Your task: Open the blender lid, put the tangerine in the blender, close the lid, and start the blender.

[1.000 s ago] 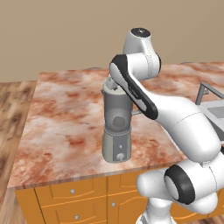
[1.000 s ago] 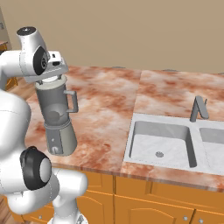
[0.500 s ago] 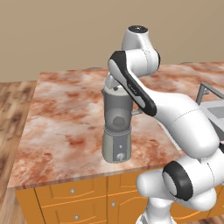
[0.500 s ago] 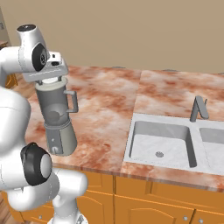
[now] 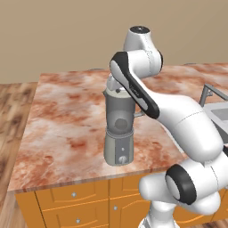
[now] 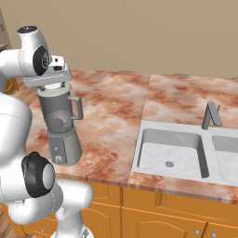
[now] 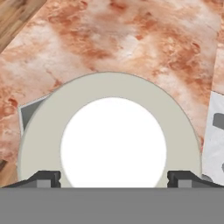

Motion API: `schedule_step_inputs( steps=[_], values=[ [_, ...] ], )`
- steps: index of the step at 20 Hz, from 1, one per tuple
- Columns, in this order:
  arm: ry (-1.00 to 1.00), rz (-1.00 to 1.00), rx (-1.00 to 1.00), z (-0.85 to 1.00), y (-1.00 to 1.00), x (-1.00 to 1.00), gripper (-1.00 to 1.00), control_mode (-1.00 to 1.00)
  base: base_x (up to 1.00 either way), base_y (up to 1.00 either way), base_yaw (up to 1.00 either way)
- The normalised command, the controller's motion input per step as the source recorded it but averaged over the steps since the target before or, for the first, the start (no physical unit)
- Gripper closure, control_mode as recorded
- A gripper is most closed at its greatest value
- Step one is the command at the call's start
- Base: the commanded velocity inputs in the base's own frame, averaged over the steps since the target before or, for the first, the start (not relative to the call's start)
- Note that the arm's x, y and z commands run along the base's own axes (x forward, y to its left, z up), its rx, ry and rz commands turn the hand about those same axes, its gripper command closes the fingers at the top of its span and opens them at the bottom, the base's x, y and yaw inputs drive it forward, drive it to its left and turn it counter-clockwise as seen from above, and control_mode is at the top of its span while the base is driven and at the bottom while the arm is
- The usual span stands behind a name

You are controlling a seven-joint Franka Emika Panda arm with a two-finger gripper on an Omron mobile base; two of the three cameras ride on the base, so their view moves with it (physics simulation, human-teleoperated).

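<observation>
- Marbled red-brown stone makes up the kitchen counter (image 5: 62, 120), set on orange wooden cabinets (image 5: 80, 202) against a plain tan wall.
- Near the counter's front edge stands the tall grey blender with its smoky translucent jar (image 5: 119, 129), upright, knob facing the cabinets' side; its side handle (image 6: 76, 108) points toward the steel sink (image 6: 174, 148), which lies well apart from it.
- On the jar's rim sits the round, flat pale grey-beige blender lid with a raised white centre cap (image 7: 111, 144), level and seated, so the jar looks closed.
- Directly above that lid hangs the two-finger gripper (image 7: 113, 178), aimed straight down along the blender's axis; the right base view shows the hand (image 6: 49, 76) resting just over the jar's top.
- Its dark fingertips (image 7: 46, 178) stand spread on opposite sides of the white cap, each just outside the cap's edge, with nothing clamped between them; I cannot tell whether they touch the lid's flat ring.
- Straddling the cap this way suits a pinch on it, the one raised part a narrow tool could seize, but I judge the lid has already been opened and put back.
- A small round shape shows dimly through the jar wall (image 6: 56, 123); whether that is the tangerine I cannot tell.
- Lifting the hand straight up along the blender should matter next, since a sideways pull could tip so tall a thing.
</observation>
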Motion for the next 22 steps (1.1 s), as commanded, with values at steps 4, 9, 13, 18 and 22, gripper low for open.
schedule_step_inputs(
  steps=[4,9,13,18,22],
  values=[
    [0.00,0.00,0.00,-0.14,0.05,0.07,1.00,-1.00,0.00,0.00,0.00],
    [0.00,0.00,0.00,-0.13,0.07,0.00,-1.00,-1.00,0.00,0.00,0.00],
    [0.00,0.00,0.00,-0.07,0.19,0.06,-1.00,-1.00,0.00,0.00,0.00],
    [-0.01,0.01,0.00,-0.09,0.02,0.02,-1.00,-1.00,0.00,0.00,0.00],
    [-0.03,0.01,0.00,-0.02,0.00,0.01,-1.00,-1.00,0.00,0.00,0.00]
  ],
)
